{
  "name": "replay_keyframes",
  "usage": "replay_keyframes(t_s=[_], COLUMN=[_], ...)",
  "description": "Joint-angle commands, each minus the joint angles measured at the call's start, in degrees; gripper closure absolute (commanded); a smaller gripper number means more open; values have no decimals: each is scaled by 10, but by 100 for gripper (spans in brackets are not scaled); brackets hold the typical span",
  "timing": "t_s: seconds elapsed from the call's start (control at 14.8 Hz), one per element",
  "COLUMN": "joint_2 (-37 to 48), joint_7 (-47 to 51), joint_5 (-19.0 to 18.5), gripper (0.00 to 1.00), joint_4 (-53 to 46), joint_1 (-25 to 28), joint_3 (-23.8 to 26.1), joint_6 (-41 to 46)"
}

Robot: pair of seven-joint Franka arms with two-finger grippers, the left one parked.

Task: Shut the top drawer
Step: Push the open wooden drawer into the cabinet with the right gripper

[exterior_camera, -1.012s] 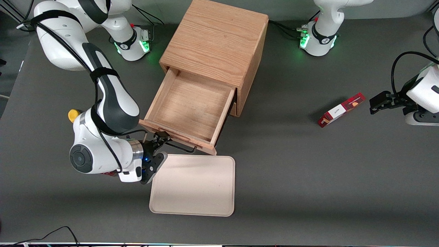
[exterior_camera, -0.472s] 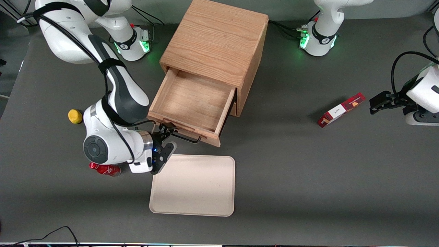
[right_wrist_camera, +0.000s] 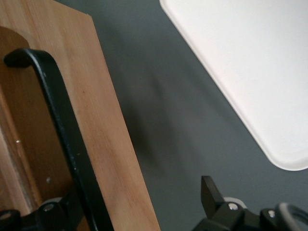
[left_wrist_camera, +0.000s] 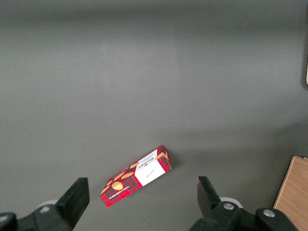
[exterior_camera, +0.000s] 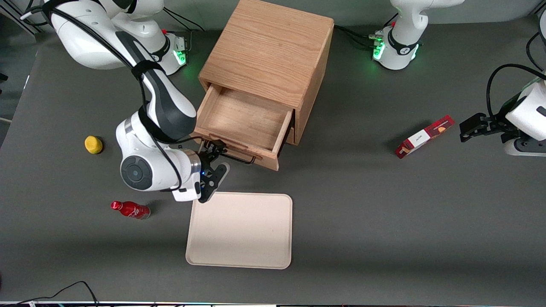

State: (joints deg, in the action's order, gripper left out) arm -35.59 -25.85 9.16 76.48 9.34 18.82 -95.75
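The top drawer [exterior_camera: 243, 119] of the light-oak cabinet [exterior_camera: 268, 47] stands partly pulled out, and its plain wooden inside is empty. Its black wire handle [exterior_camera: 239, 158] runs along the drawer front [exterior_camera: 251, 157]. My right gripper [exterior_camera: 216, 161] is open at the working-arm end of that front. One finger is at the handle [right_wrist_camera: 62, 125] and the drawer front [right_wrist_camera: 113, 144], the other finger [right_wrist_camera: 211, 192] hangs over the grey table. It grips nothing. The gripper [right_wrist_camera: 139, 211] straddles the front's lower edge.
A beige tray [exterior_camera: 241, 230] lies on the table just nearer the front camera than the drawer, and it also shows in the right wrist view [right_wrist_camera: 250, 62]. A red bottle [exterior_camera: 130, 209] and a yellow object [exterior_camera: 93, 144] lie toward the working arm's end. A red box [exterior_camera: 424, 136] lies toward the parked arm's end.
The drawer has slid steadily into the cabinet, from far out to about half out. My gripper moved with the drawer front toward the cabinet, away from the tray.
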Motion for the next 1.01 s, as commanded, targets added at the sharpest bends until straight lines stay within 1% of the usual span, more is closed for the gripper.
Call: replay_keyframes(t_s=[0.0, 0.34, 0.54, 0.94], joint_2=[42, 77, 84, 112], joint_7=[29, 34, 67, 77], joint_5=[-4, 4, 3, 8], gripper=[0, 0, 0, 0], joint_4=[52, 107, 126, 164], joint_1=[3, 3, 2, 2], joint_3=[12, 28, 47, 55], joint_6=[-7, -29, -44, -44])
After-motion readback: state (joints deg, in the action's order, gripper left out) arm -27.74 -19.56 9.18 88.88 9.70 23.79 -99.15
